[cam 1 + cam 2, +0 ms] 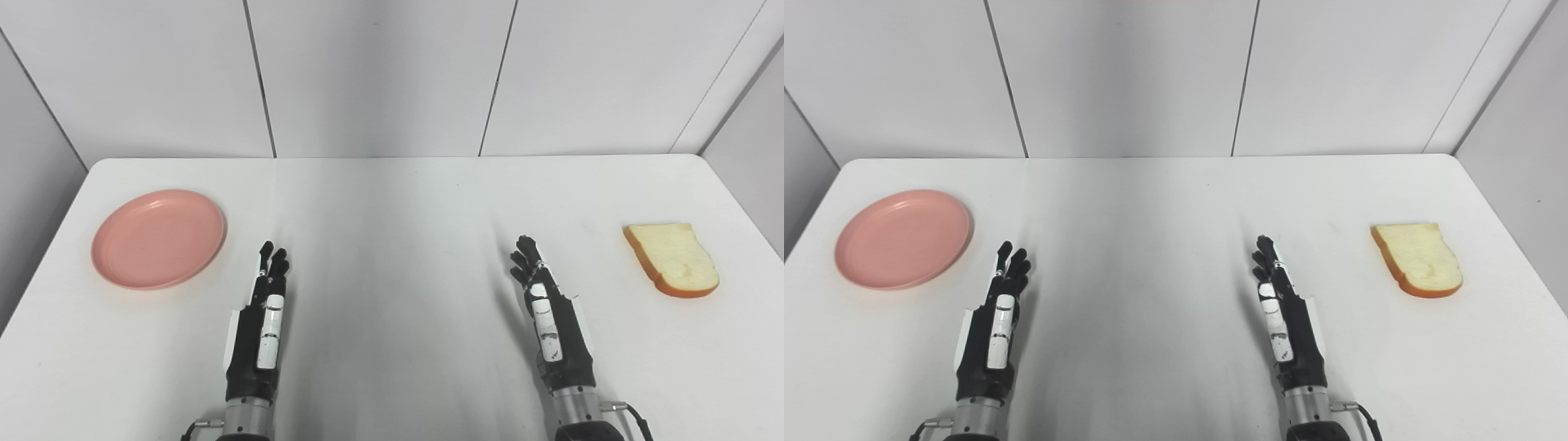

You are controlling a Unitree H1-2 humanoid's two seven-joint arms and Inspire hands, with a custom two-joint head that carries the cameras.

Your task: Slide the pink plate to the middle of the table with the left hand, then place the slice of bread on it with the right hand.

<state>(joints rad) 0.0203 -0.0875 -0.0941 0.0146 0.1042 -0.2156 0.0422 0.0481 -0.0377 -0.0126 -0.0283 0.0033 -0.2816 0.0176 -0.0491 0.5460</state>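
Observation:
A round pink plate (158, 237) lies flat on the left side of the white table (392, 196), with nothing on it. A slice of bread (672, 259) with an orange-brown crust lies on the table at the right. My left hand (262, 324) hovers edge-on near the front, to the right of the plate and apart from it, fingers stretched forward, holding nothing. My right hand (547, 318) stands the same way left of the bread, well clear of it, open and empty.
White wall panels rise behind the table's far edge, and side walls close in at left and right. The bare tabletop stretches between the two hands and beyond them to the back.

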